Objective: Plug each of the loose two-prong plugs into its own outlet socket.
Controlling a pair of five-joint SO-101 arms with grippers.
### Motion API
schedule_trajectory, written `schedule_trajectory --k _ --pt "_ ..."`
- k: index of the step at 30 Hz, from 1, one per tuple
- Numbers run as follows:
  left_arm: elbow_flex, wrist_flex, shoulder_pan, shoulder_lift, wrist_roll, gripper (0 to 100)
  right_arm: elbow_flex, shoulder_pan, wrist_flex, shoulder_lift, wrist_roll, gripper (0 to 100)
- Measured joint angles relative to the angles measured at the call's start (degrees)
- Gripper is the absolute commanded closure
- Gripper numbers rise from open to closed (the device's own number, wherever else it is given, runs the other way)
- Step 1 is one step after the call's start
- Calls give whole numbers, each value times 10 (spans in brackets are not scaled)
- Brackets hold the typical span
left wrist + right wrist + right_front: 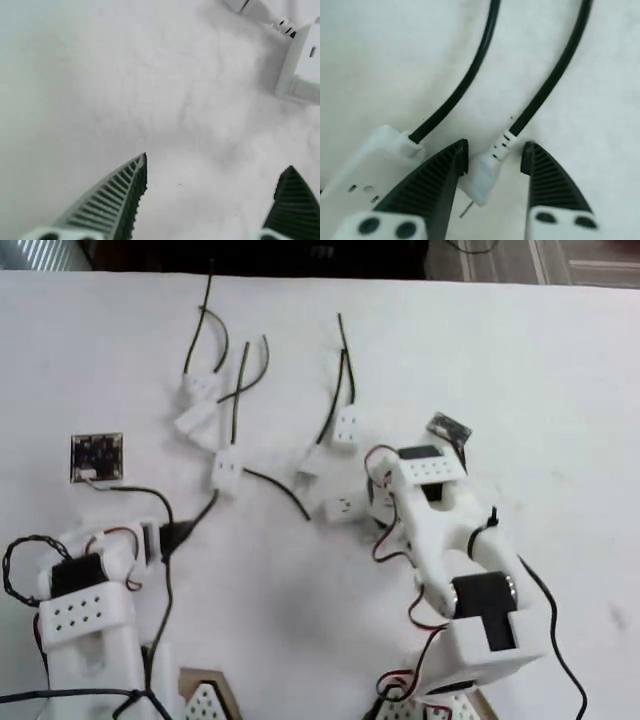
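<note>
Several white plugs and sockets on black cords lie across the middle of the white table (540,360). My right gripper (495,155) is open, its fingers standing on either side of a white two-prong plug (485,175) with narrow gaps. One bare prong shows below the plug. A white socket (370,160) lies close beside it. From above, this gripper (375,480) is near a plug (310,462) and two sockets (340,506) (346,426). My left gripper (215,175) is open over bare table at the front left. A socket (302,60) and a plug (240,5) lie beyond it.
More connectors lie at the back left: a socket (200,388), a plug (197,421) and a socket (227,470). A small dark board (97,457) sits at the left and another (448,428) past the right arm. Wooden pieces (205,700) are at the front edge.
</note>
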Motion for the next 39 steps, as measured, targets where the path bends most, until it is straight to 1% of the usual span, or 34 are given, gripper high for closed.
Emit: schedule_trajectory --k 3,7,9,14,18,20,22,24,25,29,31,35,39 --pt "0 0 0 0 0 615 -1 7 2 3 0 985" --pt "0 0 0 0 0 615 1 41 2 -11 0 982" --pt "0 0 0 0 0 615 -2 55 -5 -30 17 981" --pt "0 0 0 0 0 615 -4 86 25 -95 123 981" --pt "0 0 0 0 0 615 -4 100 33 -107 251 971" --pt "0 0 0 0 0 615 -4 105 34 -105 312 916" --pt "0 0 0 0 0 615 -4 104 29 -91 342 830" --pt "0 0 0 0 0 615 -4 100 27 -79 353 769" --pt "0 0 0 0 0 615 -4 94 26 -76 356 764" --pt "0 0 0 0 0 615 -4 62 27 -72 362 800" --pt "0 0 0 0 0 615 -4 57 33 -72 363 807" --pt "0 0 0 0 0 615 -4 65 60 -72 363 807" --pt "0 0 0 0 0 615 -4 93 71 -66 363 807"
